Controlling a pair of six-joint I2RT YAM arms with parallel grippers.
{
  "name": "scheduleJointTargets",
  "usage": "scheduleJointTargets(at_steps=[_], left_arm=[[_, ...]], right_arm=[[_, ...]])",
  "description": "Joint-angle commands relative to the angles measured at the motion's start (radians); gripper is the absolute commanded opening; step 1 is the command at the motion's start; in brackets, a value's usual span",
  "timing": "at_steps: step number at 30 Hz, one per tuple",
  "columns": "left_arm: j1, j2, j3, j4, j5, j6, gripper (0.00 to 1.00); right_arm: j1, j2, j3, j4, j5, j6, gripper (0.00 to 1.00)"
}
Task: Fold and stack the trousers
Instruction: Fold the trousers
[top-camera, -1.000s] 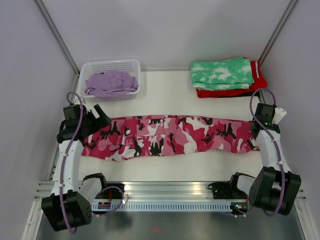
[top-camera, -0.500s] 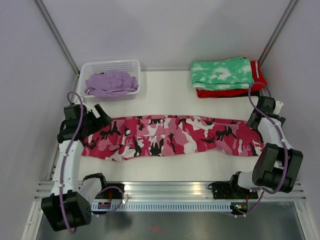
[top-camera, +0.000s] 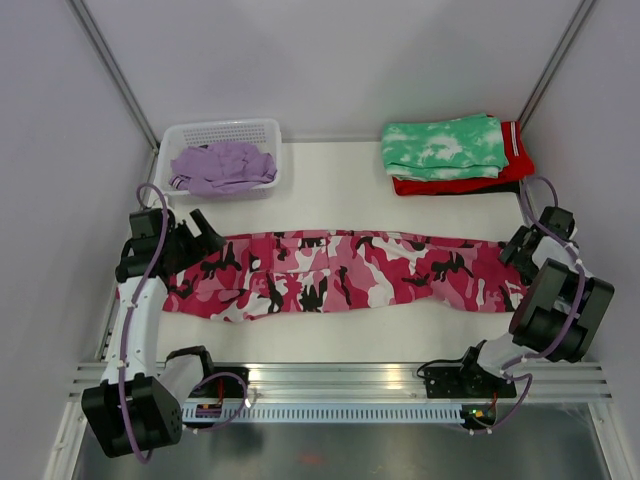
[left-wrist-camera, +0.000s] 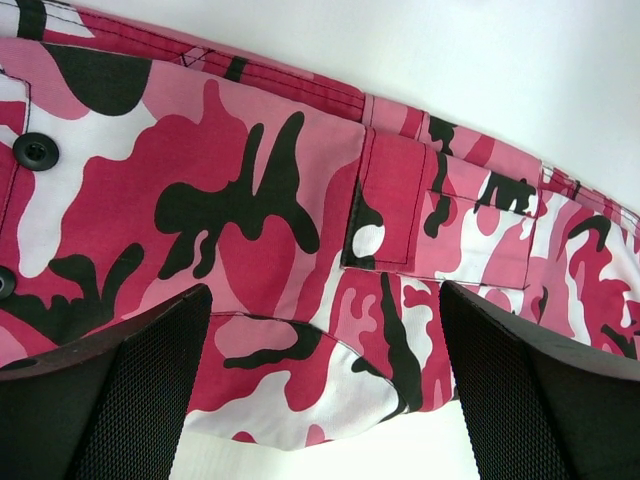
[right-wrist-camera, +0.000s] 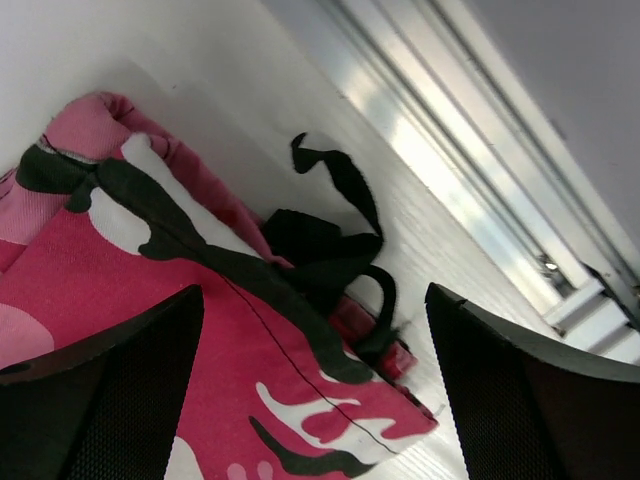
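Two pairs: the camouflage trousers (top-camera: 340, 272) lie stretched across the tabletop (top-camera: 330, 195). The left gripper (top-camera: 195, 235) is spread empty over their left end, the right gripper (top-camera: 520, 245) likewise over their right. The lilac trousers (top-camera: 222, 165) sit bunched in a basket (top-camera: 220, 128) beyond them.

Top cam: bright, even, diffuse light from overhead; white table (top-camera: 330, 195) near blown out, only a faint soft shadow along near edge of camo trousers (top-camera: 340, 272). Sharp corner to corner, frame posts (top-camera: 115, 70) look straight. L wrist: well lit, fabric print crisp; left gripper fingers (left-wrist-camera: 130, 400) dark, mesh still readable. R wrist: glare streak on metal rail (right-wrist-camera: 430, 160), bkgd soft, grey shadow beside hem; right gripper fingers (right-wrist-camera: 100, 400) dark, slightly soft
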Motion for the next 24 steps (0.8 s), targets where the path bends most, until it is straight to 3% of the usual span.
scheduleJointTargets(at_steps=[1,11,15,20,21,23,24], left_arm=[[-0.004,0.005,0.032,0.009,-0.004,-0.017,1.00],[-0.004,0.005,0.021,0.002,-0.029,-0.019,1.00],[-0.004,0.010,0.021,0.002,-0.035,-0.014,1.00],[-0.004,0.012,0.013,0.009,-0.035,-0.014,1.00],[-0.004,0.012,0.012,0.009,-0.034,-0.012,1.00],[-0.004,0.010,0.010,0.009,-0.035,-0.014,1.00],[-0.005,0.010,0.010,0.009,-0.035,-0.012,1.00]], right_arm=[[-0.002,0.046,-0.006,0.054,-0.095,-0.014,0.97],[-0.049,0.141,-0.003,0.060,-0.167,0.023,0.87],[-0.051,0.185,-0.003,0.048,-0.163,0.032,0.65],[-0.049,0.207,-0.003,0.032,-0.165,0.034,0.48],[-0.051,0.207,-0.003,0.032,-0.170,0.031,0.35],[-0.051,0.196,0.003,0.017,-0.181,0.023,0.21],[-0.049,0.184,0.003,0.000,-0.190,0.022,0.05]])
